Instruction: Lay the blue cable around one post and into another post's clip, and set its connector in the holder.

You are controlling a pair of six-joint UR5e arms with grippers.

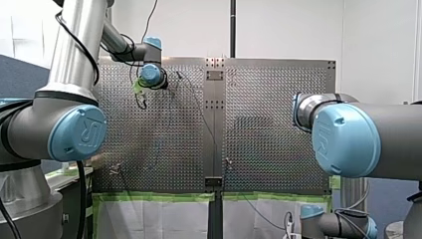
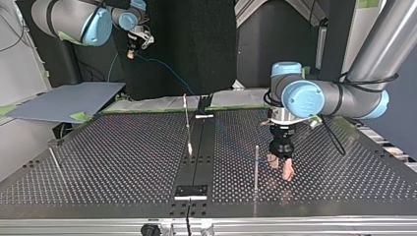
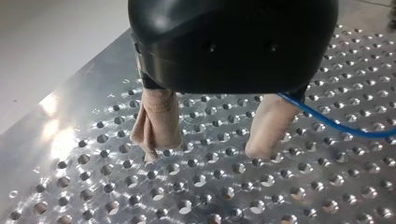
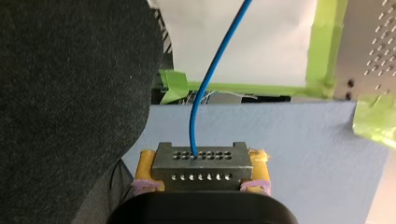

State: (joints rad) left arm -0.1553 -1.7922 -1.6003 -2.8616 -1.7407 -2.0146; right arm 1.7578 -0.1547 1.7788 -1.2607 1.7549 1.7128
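In the right wrist view my right gripper [image 4: 201,179] has its yellow pads shut on a grey metal connector [image 4: 201,164], from which the blue cable [image 4: 198,98] rises. The top view has that gripper [image 2: 132,48] high above the table's far edge at the left, and the cable [image 2: 169,74] slopes down from it toward the table. My left gripper [image 2: 282,164] stands on the table beside a thin post [image 2: 256,167]. Its beige fingers [image 3: 159,121] are open on the perforated plate. The cable [image 3: 336,123] passes in front of one finger, not between them.
A second post [image 2: 187,120] stands on the table's middle strip, and a third post [image 2: 54,161] leans at the top view's left. A small black plate [image 2: 192,191] sits on the strip near the closest edge. A blue-grey board [image 2: 64,101] lies beyond the table's far left corner.
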